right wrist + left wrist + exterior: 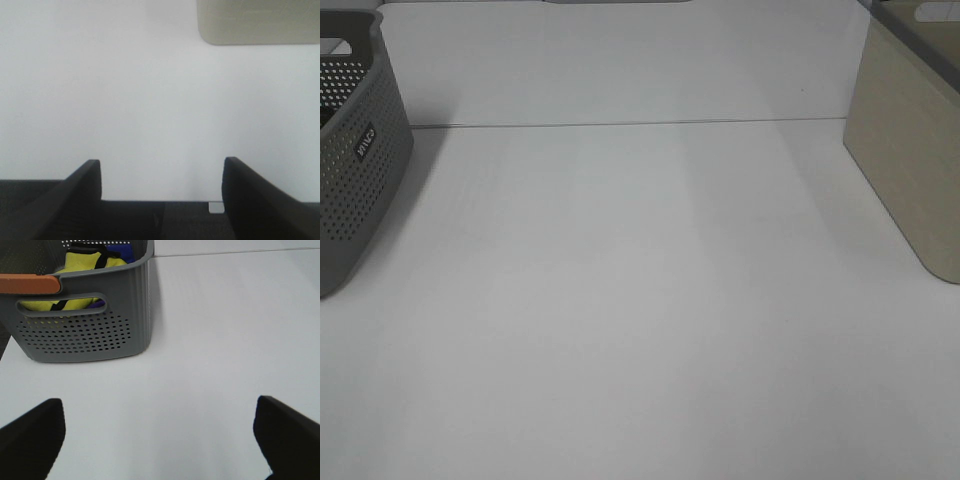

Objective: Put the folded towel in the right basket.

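Note:
The right basket (910,150) is beige and solid-walled, at the table's right edge; it also shows in the right wrist view (257,22). A grey perforated basket (360,180) stands at the left. In the left wrist view this grey basket (75,335) holds a folded yellow cloth with black trim (85,262) and a blue cloth (127,252). I cannot tell which is the towel. My left gripper (159,410) is open and empty over the table, short of the grey basket. My right gripper (161,165) is open and empty, short of the beige basket. Neither gripper shows in the exterior high view.
The white table (640,300) lies between the two baskets, with a seam line (620,124) across its far part. An orange strip (30,284) sits on the grey basket's near rim.

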### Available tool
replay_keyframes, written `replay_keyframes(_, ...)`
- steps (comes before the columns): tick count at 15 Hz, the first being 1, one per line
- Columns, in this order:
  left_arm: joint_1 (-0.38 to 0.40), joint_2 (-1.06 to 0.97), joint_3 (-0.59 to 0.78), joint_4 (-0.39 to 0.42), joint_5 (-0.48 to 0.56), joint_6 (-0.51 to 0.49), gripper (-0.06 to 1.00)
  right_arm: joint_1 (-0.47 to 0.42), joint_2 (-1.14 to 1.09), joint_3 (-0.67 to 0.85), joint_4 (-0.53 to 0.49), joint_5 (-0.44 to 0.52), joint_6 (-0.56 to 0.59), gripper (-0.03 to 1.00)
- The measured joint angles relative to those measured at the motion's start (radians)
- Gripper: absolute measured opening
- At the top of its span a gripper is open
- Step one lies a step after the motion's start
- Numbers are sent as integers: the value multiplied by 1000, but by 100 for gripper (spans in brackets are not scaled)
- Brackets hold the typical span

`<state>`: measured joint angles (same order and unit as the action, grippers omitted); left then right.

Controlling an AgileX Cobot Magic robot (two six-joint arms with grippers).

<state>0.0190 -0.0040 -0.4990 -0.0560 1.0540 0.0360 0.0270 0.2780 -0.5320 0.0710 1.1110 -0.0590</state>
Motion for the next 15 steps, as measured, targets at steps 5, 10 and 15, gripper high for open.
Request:
replay_keyframes(5, 0, 0, 0, 0, 0, 0, 97, 0, -229, 21, 3, -35, -22, 65)
replay_keyframes(10, 0, 0, 0, 0, 0, 0, 97, 0, -264, 22, 5, -42, -34, 65)
replay_keyframes(15, 0, 0, 0, 0, 0, 0, 97, 0, -264, 22, 6, -43, -36, 65)
